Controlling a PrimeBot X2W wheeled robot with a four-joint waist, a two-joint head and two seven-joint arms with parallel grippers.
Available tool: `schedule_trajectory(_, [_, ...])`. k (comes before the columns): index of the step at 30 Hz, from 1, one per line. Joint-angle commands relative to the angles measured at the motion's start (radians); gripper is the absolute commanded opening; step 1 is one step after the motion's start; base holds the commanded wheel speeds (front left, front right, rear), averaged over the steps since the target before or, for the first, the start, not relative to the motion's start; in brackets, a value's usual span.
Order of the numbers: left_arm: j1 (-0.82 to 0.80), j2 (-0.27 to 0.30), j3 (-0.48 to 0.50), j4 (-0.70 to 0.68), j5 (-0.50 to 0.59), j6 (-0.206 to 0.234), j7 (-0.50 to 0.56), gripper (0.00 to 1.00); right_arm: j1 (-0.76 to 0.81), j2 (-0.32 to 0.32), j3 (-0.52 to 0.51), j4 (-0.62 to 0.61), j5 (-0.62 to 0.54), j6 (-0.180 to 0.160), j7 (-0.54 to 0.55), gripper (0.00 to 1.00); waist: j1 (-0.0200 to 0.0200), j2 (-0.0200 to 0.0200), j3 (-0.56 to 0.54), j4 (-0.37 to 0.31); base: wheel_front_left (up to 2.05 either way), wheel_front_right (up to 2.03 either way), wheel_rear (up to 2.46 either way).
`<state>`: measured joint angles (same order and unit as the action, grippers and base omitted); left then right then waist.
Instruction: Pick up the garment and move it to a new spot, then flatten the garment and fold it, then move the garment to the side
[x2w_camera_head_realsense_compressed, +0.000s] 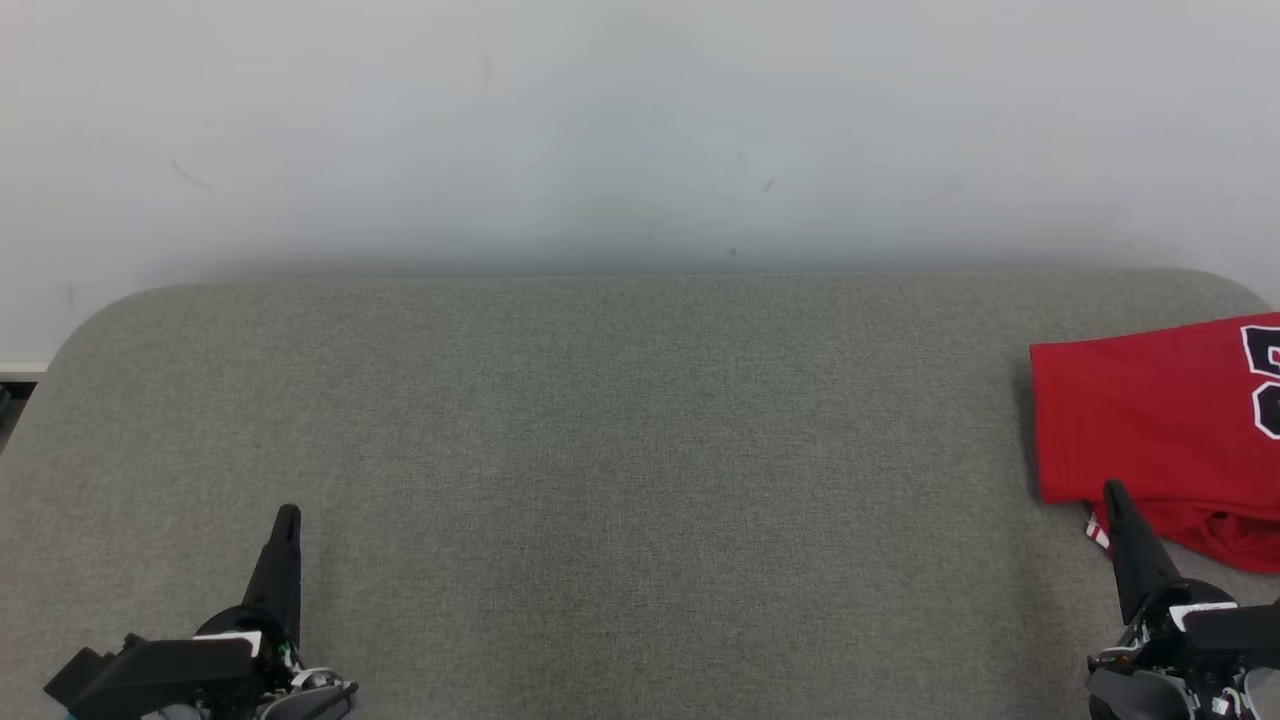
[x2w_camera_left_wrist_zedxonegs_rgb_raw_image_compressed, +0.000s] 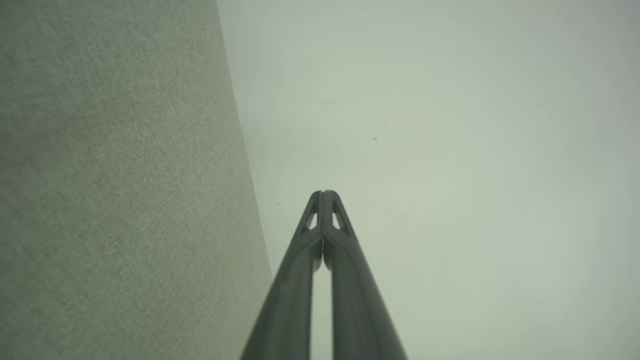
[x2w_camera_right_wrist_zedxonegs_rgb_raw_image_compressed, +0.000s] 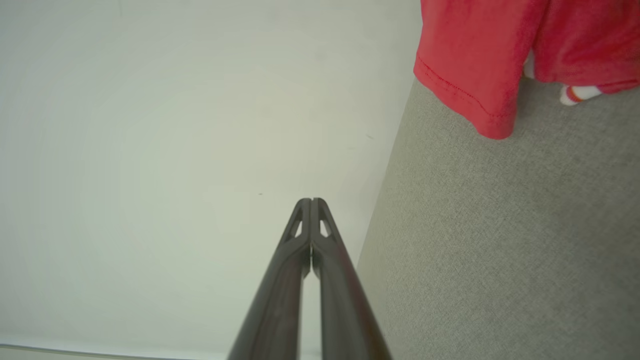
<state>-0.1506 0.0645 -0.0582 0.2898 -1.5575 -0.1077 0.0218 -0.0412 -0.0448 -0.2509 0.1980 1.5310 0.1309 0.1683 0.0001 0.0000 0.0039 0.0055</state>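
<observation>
Red garment (x2w_camera_head_realsense_compressed: 1150, 420) lying folded at right end of gray counter (x2w_camera_head_realsense_compressed: 640, 450). Left gripper (x2w_camera_head_realsense_compressed: 287, 512) hovering over counter's near left corner, fingers pressing together, gripping nothing. Right gripper (x2w_camera_head_realsense_compressed: 1113, 490) hovering over counter's near right corner, likewise closed, empty.

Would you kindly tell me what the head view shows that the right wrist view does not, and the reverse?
The head view adds the left gripper and the dark number print on the garment. The right wrist view adds the stitched hem and, on the right gripper, jaws plainly pressed together. Both share the garment, the right gripper, the grey table and the pale wall.
</observation>
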Motion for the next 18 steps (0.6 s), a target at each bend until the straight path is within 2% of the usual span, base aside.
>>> schedule_trajectory(1, [-0.018, -0.002, 0.01, 0.004, -0.023, -0.01, 0.006, 0.0, -0.013, -0.008, -0.006, 0.0, 0.021, 0.0, 0.007, 0.0, -0.0001, 0.0, 0.0, -0.001, 0.0, 0.0, 0.0])
schedule_trajectory(11, [-0.026, -0.014, 0.026, 0.018, -0.077, -0.028, 0.021, 0.0, -0.024, -0.009, -0.01, 0.005, 0.077, 0.0, 0.017, 0.0, -0.0001, 0.0, -0.001, -0.008, 0.0, 0.0, 0.0])
schedule_trajectory(18, [-0.027, -0.014, 0.027, 0.018, -0.074, -0.026, 0.021, 0.0, -0.024, -0.009, -0.01, 0.005, 0.078, 0.0, 0.017, 0.0, -0.0001, 0.0, -0.001, -0.008, 0.0, 0.0, 0.0])
